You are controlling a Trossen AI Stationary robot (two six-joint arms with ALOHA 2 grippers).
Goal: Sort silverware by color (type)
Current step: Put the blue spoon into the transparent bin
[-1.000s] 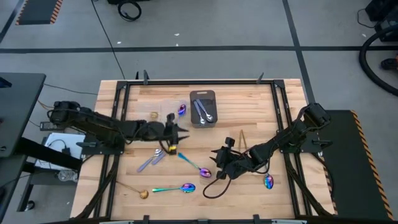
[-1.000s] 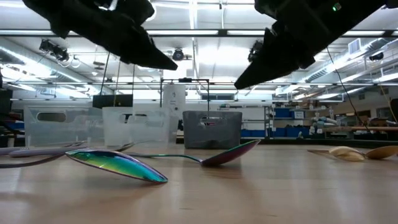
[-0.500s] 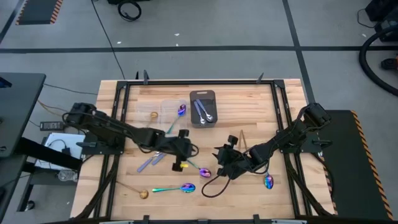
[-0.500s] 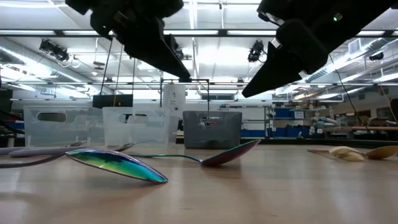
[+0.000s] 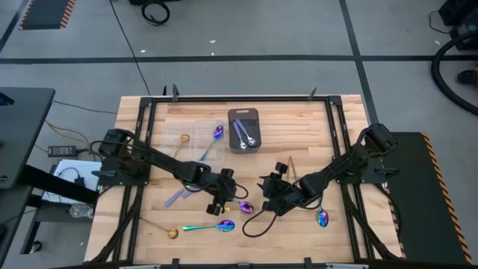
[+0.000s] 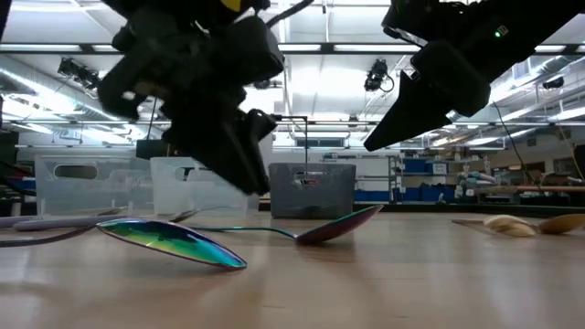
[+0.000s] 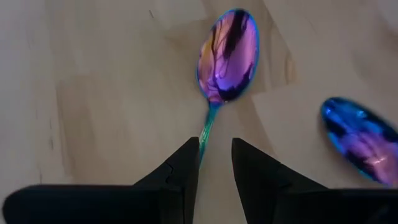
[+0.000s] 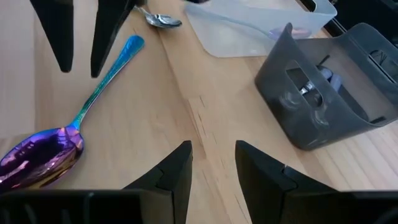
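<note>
On the wooden table (image 5: 314, 127), seen from above, a gold spoon (image 5: 160, 229) lies by the near-left corner, and two silver spoons (image 5: 181, 194) rest side by side a little farther in. Beside them, along the near edge, lies a rainbow spoon (image 5: 211, 226), its bowl toward the centre.

The left gripper (image 5: 219, 205) reaches low over the middle of the table, its fingers (image 7: 181, 167) parted with a narrow gap and nothing between them. From its wrist camera, the fingertips frame the thin handle of a second rainbow spoon (image 7: 225, 59), whose purple bowl lies just ahead; whether the tips touch the handle cannot be told from this angle. From table height this spoon (image 6: 331, 228) lies tilted on the wood, its bowl raised.

Behind, toward the far side, two clear plastic containers (image 5: 200, 134) stand side by side, a rainbow spoon (image 5: 214, 138) propped in the right-hand one and something gold in the left. Next to them a dark gray tray (image 5: 243, 129) holds silver spoons.

Right of centre, the right gripper (image 5: 266, 196) hovers just beside the left one, its fingers (image 8: 169, 171) spread and empty. A gold spoon (image 5: 292, 169) lies past it, and another rainbow spoon (image 5: 323, 218) sits near the right edge.
</note>
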